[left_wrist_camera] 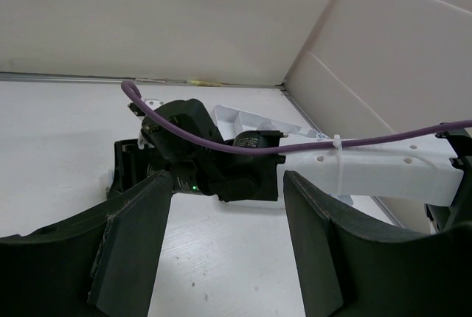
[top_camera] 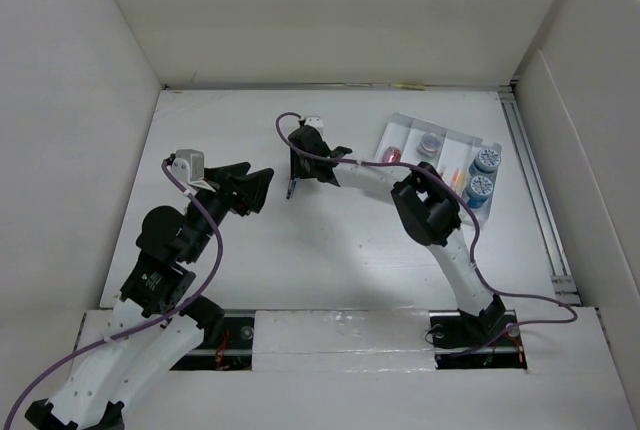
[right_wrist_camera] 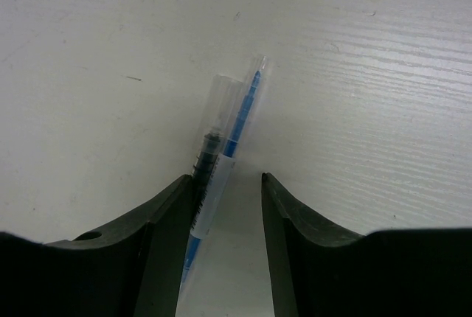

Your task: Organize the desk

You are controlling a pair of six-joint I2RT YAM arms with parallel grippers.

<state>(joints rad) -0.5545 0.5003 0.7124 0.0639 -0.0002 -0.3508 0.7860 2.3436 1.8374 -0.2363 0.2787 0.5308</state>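
Observation:
The desk (top_camera: pixel 330 250) is a plain white tabletop between white panel walls. A clear pen with a blue core and a white label (right_wrist_camera: pixel 225 147) lies on it. My right gripper (right_wrist_camera: pixel 227 180) is open and straddles the pen: the pen rests against the left finger, with a gap to the right finger. From above, this gripper (top_camera: pixel 297 175) sits at the desk's middle back, and a bit of the pen (top_camera: pixel 290 190) shows under it. My left gripper (top_camera: pixel 262 188) is open and empty just left of it, and in its own view (left_wrist_camera: pixel 227 184) it faces the right wrist.
A white compartmented tray (top_camera: pixel 400 120) stands at the back right. It holds two round blue-topped items (top_camera: pixel 485 160), pink items (top_camera: pixel 390 154) and a small orange one (top_camera: pixel 452 175). White walls close in the left, back and right sides.

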